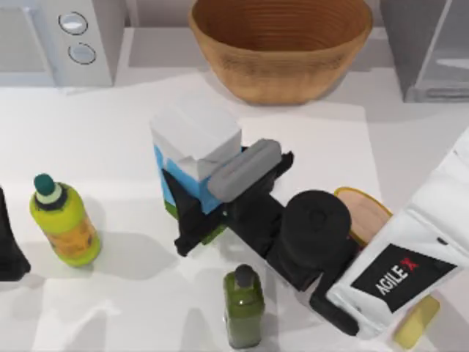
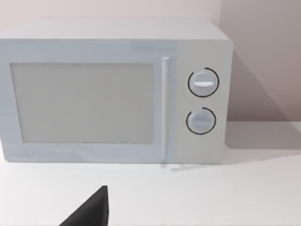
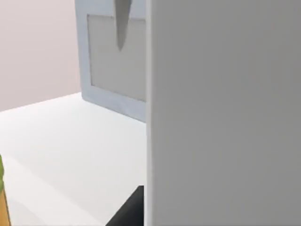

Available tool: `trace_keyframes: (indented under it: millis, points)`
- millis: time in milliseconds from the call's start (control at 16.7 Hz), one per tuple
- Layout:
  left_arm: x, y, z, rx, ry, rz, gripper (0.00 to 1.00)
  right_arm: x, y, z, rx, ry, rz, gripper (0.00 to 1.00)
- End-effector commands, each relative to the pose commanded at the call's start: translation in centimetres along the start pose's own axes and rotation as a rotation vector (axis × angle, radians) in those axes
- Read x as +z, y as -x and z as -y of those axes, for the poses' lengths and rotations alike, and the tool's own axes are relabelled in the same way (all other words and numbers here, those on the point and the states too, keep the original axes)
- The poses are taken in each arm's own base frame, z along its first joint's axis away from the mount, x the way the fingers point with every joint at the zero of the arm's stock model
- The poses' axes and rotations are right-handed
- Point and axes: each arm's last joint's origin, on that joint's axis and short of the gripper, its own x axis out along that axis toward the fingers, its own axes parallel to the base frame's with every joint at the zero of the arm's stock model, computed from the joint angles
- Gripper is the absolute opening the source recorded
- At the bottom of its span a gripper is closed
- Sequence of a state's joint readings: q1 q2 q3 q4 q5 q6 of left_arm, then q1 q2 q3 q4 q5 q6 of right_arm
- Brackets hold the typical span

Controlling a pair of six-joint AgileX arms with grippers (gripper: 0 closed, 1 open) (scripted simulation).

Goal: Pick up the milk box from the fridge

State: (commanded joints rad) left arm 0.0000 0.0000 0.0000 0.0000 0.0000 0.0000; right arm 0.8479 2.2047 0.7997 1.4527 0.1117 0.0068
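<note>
Right gripper (image 1: pixel 192 213) pinching milk box (image 1: pixel 194 143) at mid-desk (image 1: pixel 110 110), well clear of fridge (image 1: pixel 429 48) at far right. Pickup apparently done, carton seemingly raised. Left gripper (image 2: pixel 89 212) parked at left, finger state unclear.

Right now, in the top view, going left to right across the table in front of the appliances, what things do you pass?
Yellow-green bottle → milk box, clasped by the right gripper → dark green square bottle → slice of bread, partly hidden behind the right arm.
</note>
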Motion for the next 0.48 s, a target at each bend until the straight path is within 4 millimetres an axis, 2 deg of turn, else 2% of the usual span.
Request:
trace_keyframes:
  millis: [120,480]
  points:
    - [0.0,0.0,0.0,0.0,0.0,0.0,1.0,0.0,0.0,0.0,0.0,0.0,0.0,0.98]
    - [0.0,0.0,0.0,0.0,0.0,0.0,1.0,0.0,0.0,0.0,0.0,0.0,0.0,1.0]
